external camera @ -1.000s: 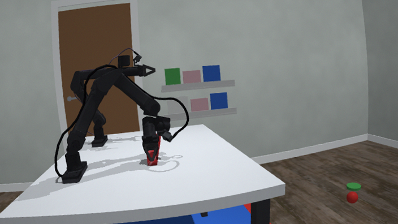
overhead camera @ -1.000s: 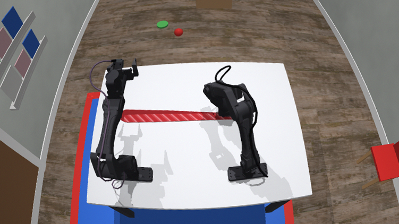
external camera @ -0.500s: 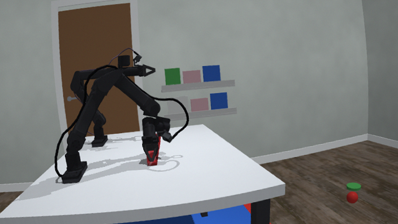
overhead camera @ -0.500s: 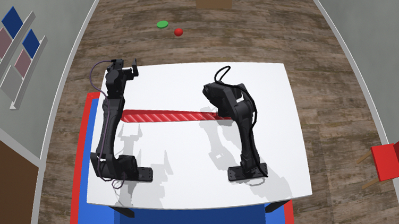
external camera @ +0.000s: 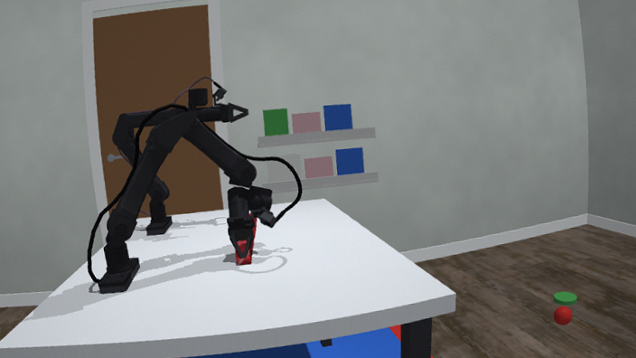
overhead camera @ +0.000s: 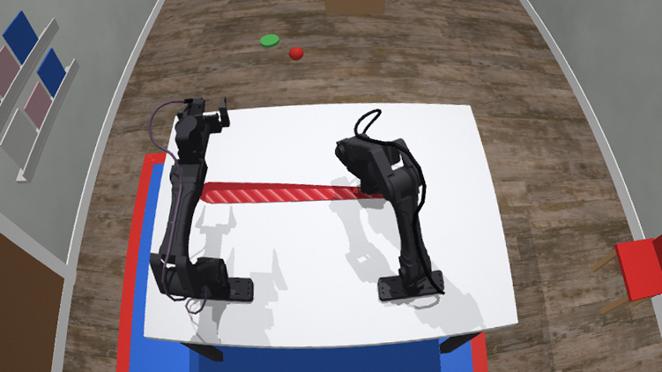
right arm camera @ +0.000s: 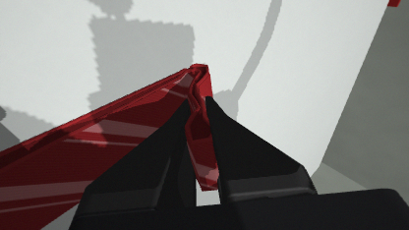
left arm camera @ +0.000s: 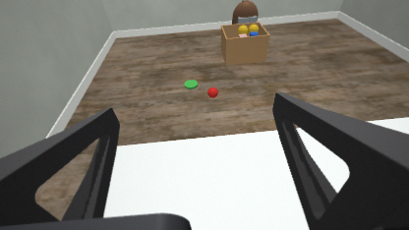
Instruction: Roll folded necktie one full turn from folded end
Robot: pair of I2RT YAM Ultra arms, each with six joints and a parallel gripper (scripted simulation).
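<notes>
My right claw (external camera: 243, 255) (right arm camera: 199, 106) was pinched narrow on the tie (overhead camera: 278, 193) (external camera: 243, 260) (right arm camera: 118, 133), near the desk's (overhead camera: 300, 310) (external camera: 217, 304) (left arm camera: 197, 177) (right arm camera: 44, 44) middle; my left claw (external camera: 245, 111) (left arm camera: 194, 108) stood wide, above the far left corner. Twisting the pinched cloth could have skewed the roll; lifting could have raised the tail. The right edge left room; the left arm (overhead camera: 183, 209) crowded the left.

White table (overhead camera: 300, 310) (external camera: 217, 304) (left arm camera: 197, 182) (right arm camera: 305, 98) under a red striped necktie (overhead camera: 272, 193) (external camera: 254, 228) (right arm camera: 123, 128).

a red necktie (overhead camera: 282, 192) (right arm camera: 123, 133) with pale diagonal stripes; a white table (overhead camera: 299, 299) (external camera: 216, 300) (left arm camera: 197, 182) (right arm camera: 295, 88).
</notes>
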